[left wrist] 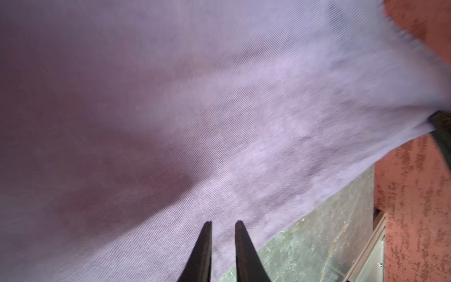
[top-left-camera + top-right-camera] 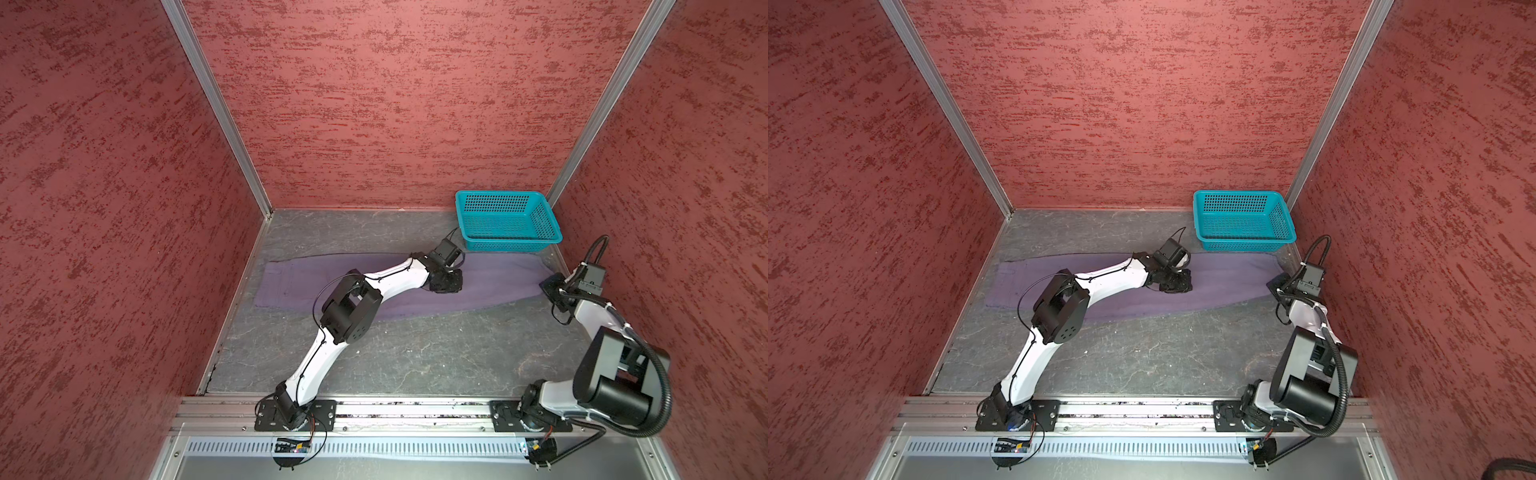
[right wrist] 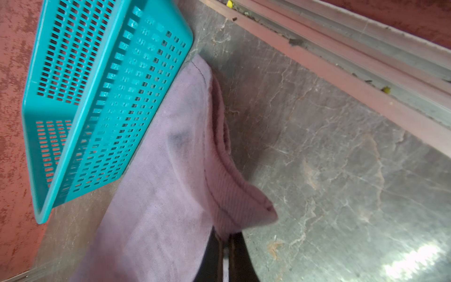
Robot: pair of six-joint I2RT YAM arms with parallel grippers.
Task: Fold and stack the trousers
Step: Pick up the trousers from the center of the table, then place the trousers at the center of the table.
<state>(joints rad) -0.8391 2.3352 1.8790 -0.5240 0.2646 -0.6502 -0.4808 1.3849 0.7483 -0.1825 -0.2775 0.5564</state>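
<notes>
Right wrist view: the trousers, soft lavender-grey twill, lay flat, with one corner of the hem raised off the worktop. In both top views they formed one long strip across the far half of the worktop. The strip ran from the waist end with its pocket seams, near the left edge, to the hem near the right edge. The right gripper was closed on the raised hem corner, with cloth pinched between its fingers. The left gripper stood at the middle of the strip with its jaws a little apart and their tips at the cloth. No fold showed between them, and whether they pressed down could not be told. The teal perforated basket sat in the far right corner, its front wall just beside the far edge of the trouser leg.

Handling, as judged: the cloth looked light and limp. It would likely sag from any single hold and drag over the stone-patterned surface rather than slide freely. The stitched hem and the waistband, being thicker, offered the firmest holds. A pinch at one corner alone would probably let the other corner trail, skewing the fold.
</notes>
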